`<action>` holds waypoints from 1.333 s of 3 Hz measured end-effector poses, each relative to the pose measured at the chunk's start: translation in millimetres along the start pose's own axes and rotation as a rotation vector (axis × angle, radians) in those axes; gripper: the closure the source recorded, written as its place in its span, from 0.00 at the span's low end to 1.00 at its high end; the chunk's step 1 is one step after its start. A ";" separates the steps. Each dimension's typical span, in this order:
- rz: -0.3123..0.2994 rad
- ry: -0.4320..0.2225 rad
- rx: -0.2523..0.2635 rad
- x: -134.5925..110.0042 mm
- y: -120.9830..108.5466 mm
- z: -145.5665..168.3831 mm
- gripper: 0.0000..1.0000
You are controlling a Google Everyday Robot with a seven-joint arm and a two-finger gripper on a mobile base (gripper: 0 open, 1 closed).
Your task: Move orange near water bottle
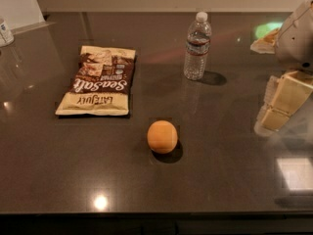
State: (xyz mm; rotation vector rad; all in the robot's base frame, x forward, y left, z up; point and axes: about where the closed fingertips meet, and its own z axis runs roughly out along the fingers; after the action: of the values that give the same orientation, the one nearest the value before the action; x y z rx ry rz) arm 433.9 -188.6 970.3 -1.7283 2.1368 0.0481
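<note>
**A:** Looking across the table [58,175], where's the orange [162,136]?

**B:** Near the middle of the dark top, a little toward the front edge. It sits on its own, with its shadow at 4 o'clock. Nothing touches it.

**A:** And the bottle [197,45]?

**B:** Upright with its white cap on, toward the back of the table. That's about 1 o'clock from the orange, and well apart from it.

**A:** What's the flat thing?

**B:** A brown-and-cream bag [98,82], lying flat at roughly 10 o'clock from the orange and 8 o'clock from the bottle. It touches neither.

**A:** Where's the gripper [281,104]?

**B:** At the right edge, about 3 o'clock from the orange and 4 o'clock from the bottle. It's cream-coloured and blocky, hanging under the white arm [296,33] above the tabletop. It's well apart from both.

**A:** Spread or pressed together?

**B:** Spread wide open.

**A:** Anything else?

**B:** A small white container [5,32] at the far left edge, at 9 o'clock from the bottle. There are also a few glints of light on the glossy top.
</note>
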 end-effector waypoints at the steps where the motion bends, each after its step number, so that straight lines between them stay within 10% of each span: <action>1: -0.042 -0.113 -0.042 -26.3 21.7 19.9 0.00; 4: -0.149 -0.252 -0.115 -88.3 68.4 103.0 0.00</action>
State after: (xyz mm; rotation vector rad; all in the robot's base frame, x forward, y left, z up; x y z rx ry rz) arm 412.0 -62.3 888.7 -1.8331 1.8523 0.3353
